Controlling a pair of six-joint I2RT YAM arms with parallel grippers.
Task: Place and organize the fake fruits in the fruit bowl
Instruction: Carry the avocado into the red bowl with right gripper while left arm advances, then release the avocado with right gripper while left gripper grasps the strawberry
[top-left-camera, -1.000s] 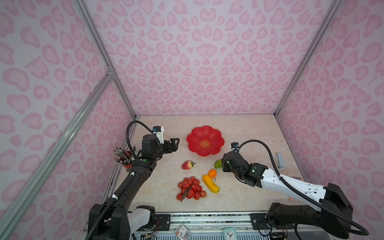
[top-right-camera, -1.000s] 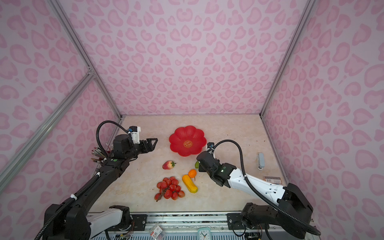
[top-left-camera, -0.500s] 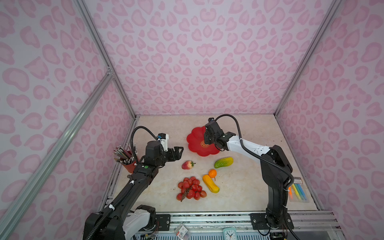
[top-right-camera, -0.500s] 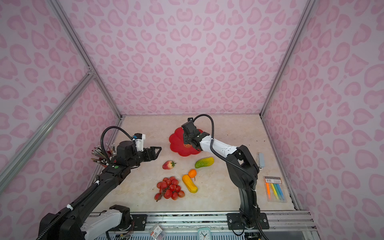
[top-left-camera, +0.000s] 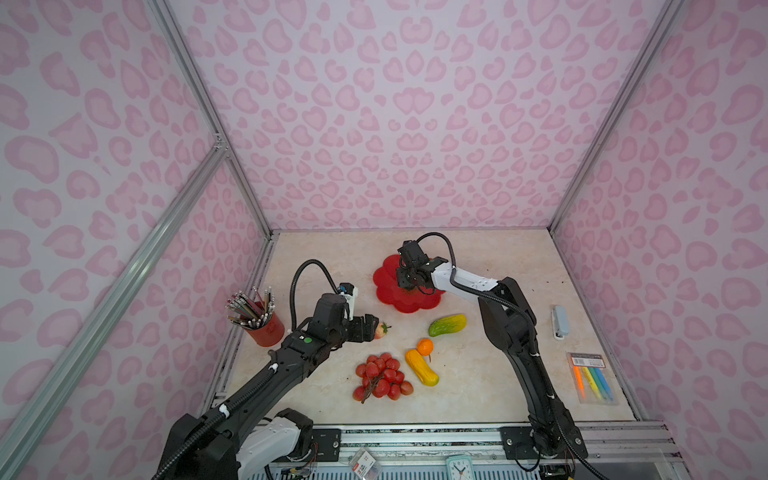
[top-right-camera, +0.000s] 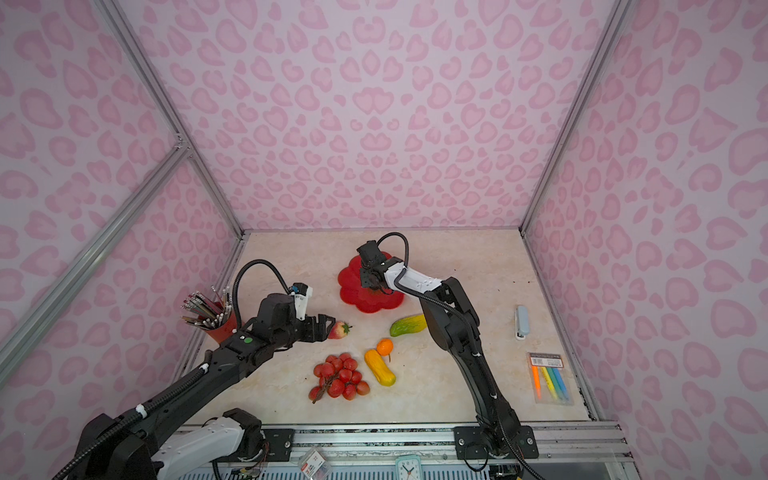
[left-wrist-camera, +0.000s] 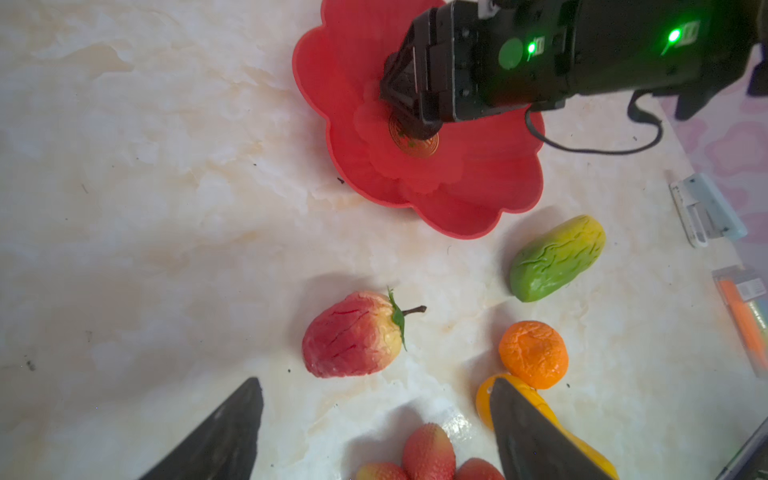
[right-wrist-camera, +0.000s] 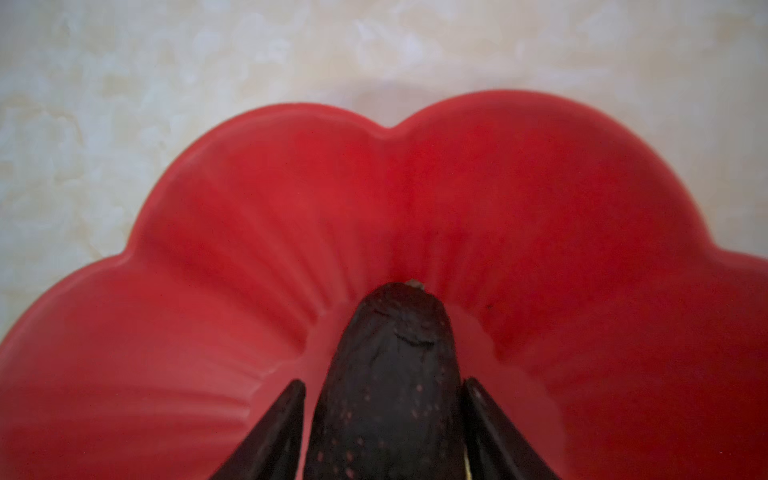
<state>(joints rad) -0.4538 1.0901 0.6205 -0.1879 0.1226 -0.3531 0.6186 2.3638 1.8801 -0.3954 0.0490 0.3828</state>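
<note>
Nearest us, the red grape bunch (top-left-camera: 380, 376) is lying at six o'clock on the surface (top-left-camera: 478, 395). The yellow-orange oblong fruit (top-left-camera: 422, 368) is lying at its three o'clock, and the small orange (top-left-camera: 424, 346) is touching that fruit's far end.

Further in, our left fingers (left-wrist-camera: 224, 436) are standing wide apart, with the strawberry (left-wrist-camera: 353, 332) lying just beyond their tips, untouched. The green-yellow oblong fruit (top-left-camera: 447, 325) is resting at the five o'clock of the fruit bowl (top-left-camera: 409, 303).

Farthest, our right fingers (right-wrist-camera: 274, 432) are reaching low inside the bowl. They are parted a little around the dark avocado (right-wrist-camera: 395, 332), with a slim gap showing on each side.

We are reading this as the release. To do it well, we should be lifting straight up without brushing the avocado, so that it is not rolling off centre and the outer petals are staying free for the other fruits.
</note>
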